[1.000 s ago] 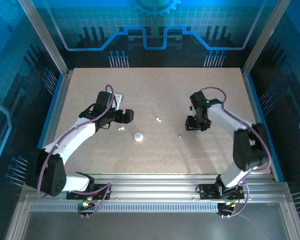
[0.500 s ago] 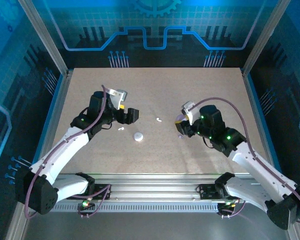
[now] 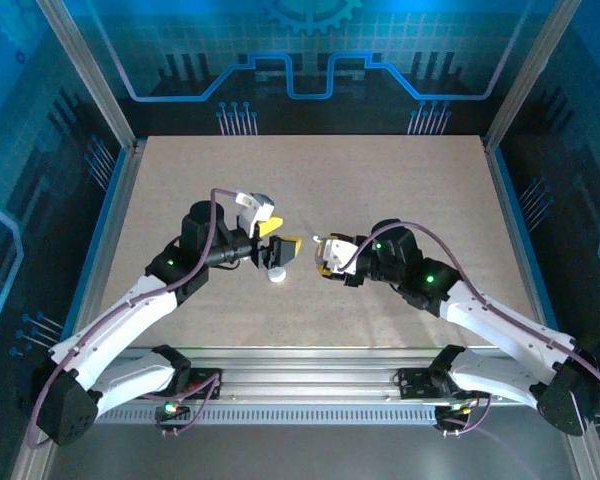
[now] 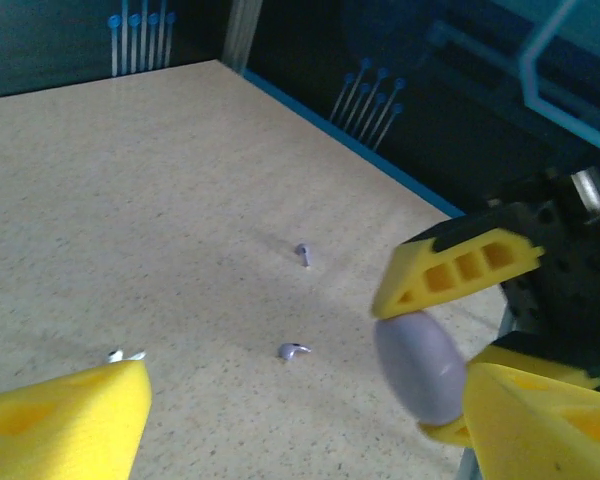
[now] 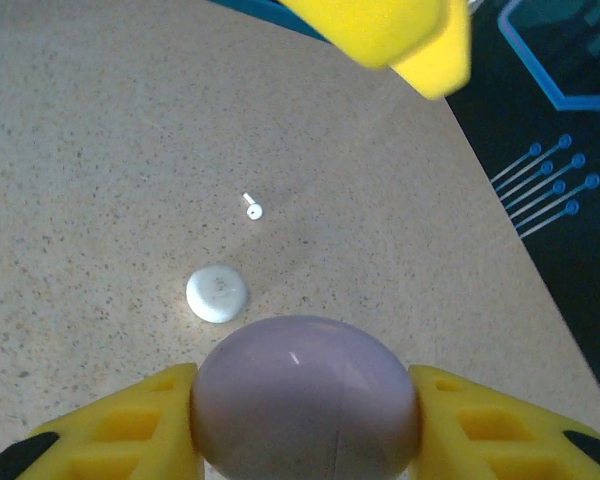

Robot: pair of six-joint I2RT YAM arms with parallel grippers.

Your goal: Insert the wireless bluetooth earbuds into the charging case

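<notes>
**A:** Progress so far?

**B:** Nothing is seated yet. One earbud [image 5: 251, 207] lies loose near the middle of the surface, just past the white puck [image 5: 217, 293]. The other lies loose on the surface too. The charging case [image 5: 305, 385], seemingly closed, is pinched aloft in the right tool [image 5: 305, 415].

**A:** Obstructions?

**B:** The left tool [image 3: 278, 238], fingers spread and empty, hangs over the puck close to the right tool, so crowding is likely. Opening the case and both insertions remain.

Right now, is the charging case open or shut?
Shut: the charging case reads as one smooth closed egg, no lid raised, clamped in the right end effector.
</notes>
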